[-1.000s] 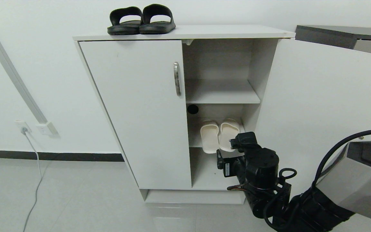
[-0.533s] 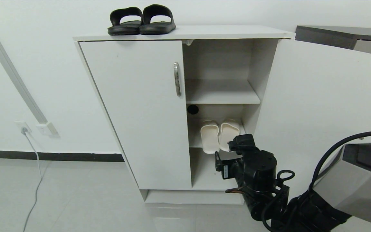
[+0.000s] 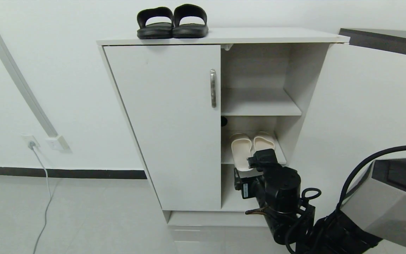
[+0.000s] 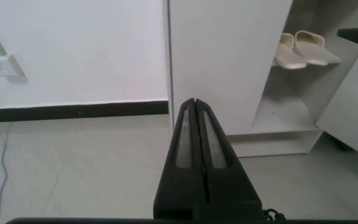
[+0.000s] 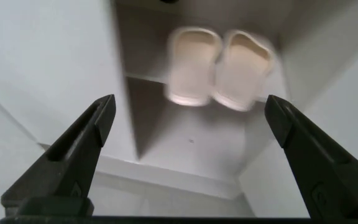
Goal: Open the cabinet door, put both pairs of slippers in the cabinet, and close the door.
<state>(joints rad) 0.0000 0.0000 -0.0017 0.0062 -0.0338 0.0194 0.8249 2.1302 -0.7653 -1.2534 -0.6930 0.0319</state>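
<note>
The head camera has shifted, so the cabinet [image 3: 167, 123] sits further toward 3 o'clock than a second ago. The right gripper [image 5: 190, 106], fingers wide apart and empty, hangs at 5 o'clock just outside the white slippers [image 3: 242, 148] on the middle shelf [image 3: 281, 157] beside the open door [image 3: 365, 116]. That pair looks delivered; the black slippers [image 3: 174, 30] at 12 o'clock on the cabinet top come next, while the left gripper [image 4: 194, 109] has its fingers pressed together.

We note the right arm [image 3: 280, 190]: black cylindrical housings, looped black cables [image 3: 310, 194], grey shell [image 3: 389, 208], black tapered right end effector [image 5: 190, 99].
</note>
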